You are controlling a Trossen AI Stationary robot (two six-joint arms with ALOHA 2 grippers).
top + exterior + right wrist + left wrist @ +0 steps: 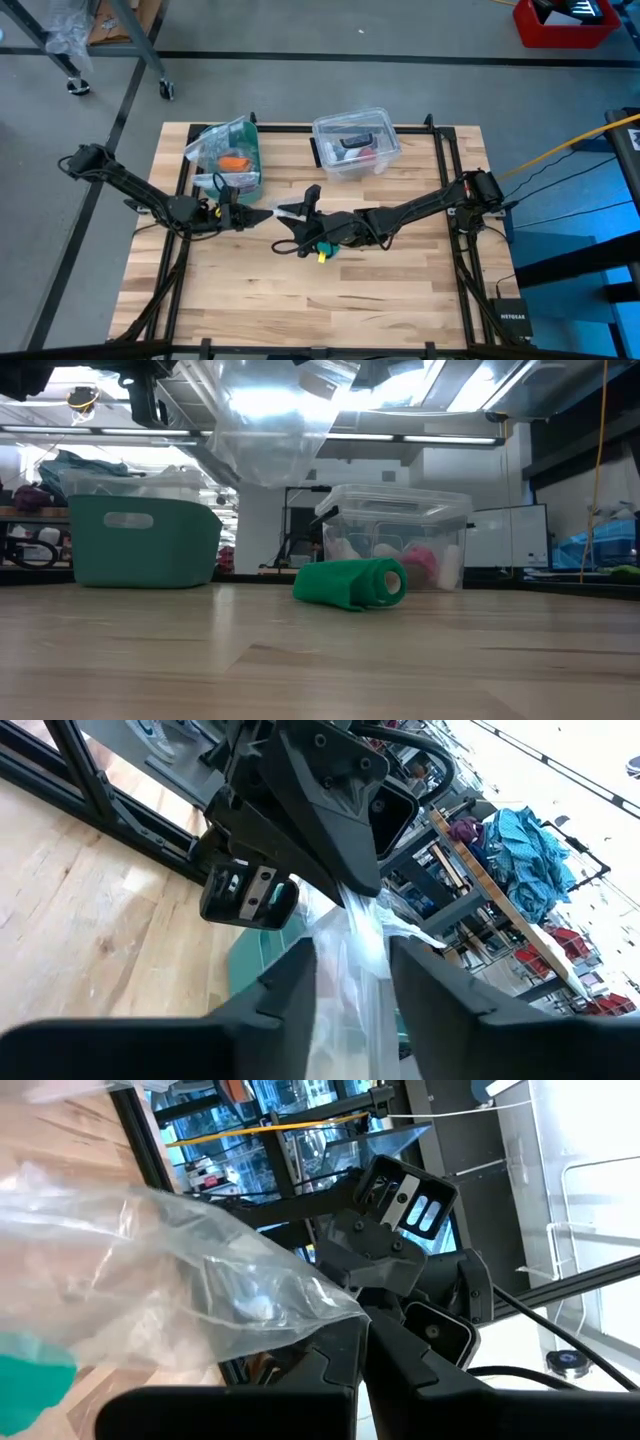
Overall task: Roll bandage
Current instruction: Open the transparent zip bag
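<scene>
The teal bandage (350,583) lies rolled up as a small cylinder on its side on the wooden table, under my right arm in the high view (327,246). No gripper touches it. My left gripper (262,214) is above mid-table, shut on a clear plastic bag (270,420) that hangs above the table. My right gripper (298,212) faces it from the right. It is open, with its fingers (300,982) on either side of the bag (352,955); I cannot tell whether they touch it. My left gripper pinches a bunched edge of the clear bag (345,1312) between its two fingers. The fingers lie about level and point toward the table's right. The bag spreads out loose beyond the fingers, lifted clear of the table.
A teal bin (228,155) holding an orange item and clear plastic stands at the far left of the table. A clear lidded box (355,145) stands at the far middle. Black frame rails (440,160) run along the table's sides. Bare wood lies toward the near edge.
</scene>
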